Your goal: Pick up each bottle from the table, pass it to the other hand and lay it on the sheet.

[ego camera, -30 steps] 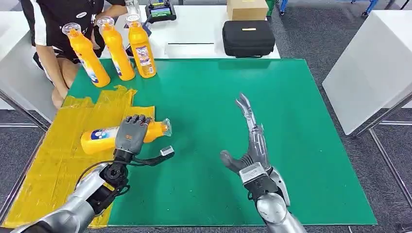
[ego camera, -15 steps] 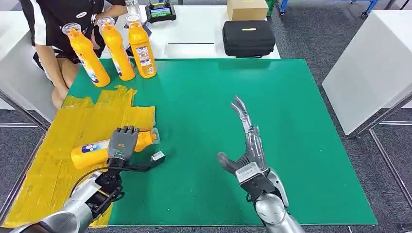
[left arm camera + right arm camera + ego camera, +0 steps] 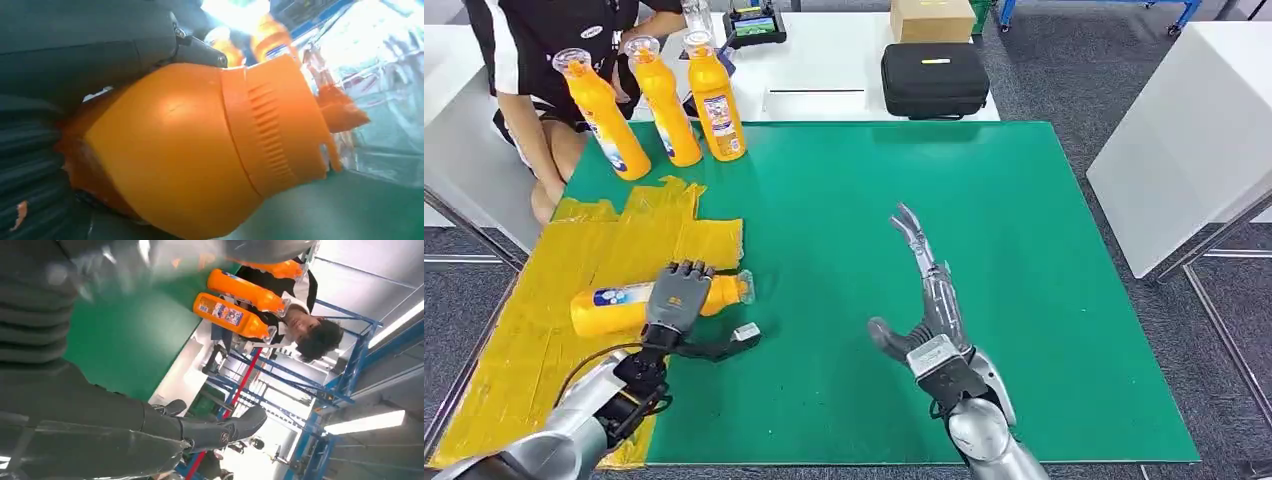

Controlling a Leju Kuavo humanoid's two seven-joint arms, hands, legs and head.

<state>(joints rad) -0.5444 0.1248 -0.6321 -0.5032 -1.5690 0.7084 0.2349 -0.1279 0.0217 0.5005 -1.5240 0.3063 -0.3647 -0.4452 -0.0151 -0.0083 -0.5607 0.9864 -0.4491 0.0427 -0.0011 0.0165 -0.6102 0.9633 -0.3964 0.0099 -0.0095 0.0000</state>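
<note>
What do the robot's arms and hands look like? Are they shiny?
Yes. Both arms are shiny silver metal. The left hand has a grey back with a small orange mark, dark fingers and a black cable at the wrist. The right hand is slim, grey and metallic.

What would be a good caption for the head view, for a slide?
Left hand grips an orange bottle lying on the yellow sheet; right hand open above the green mat.
</note>
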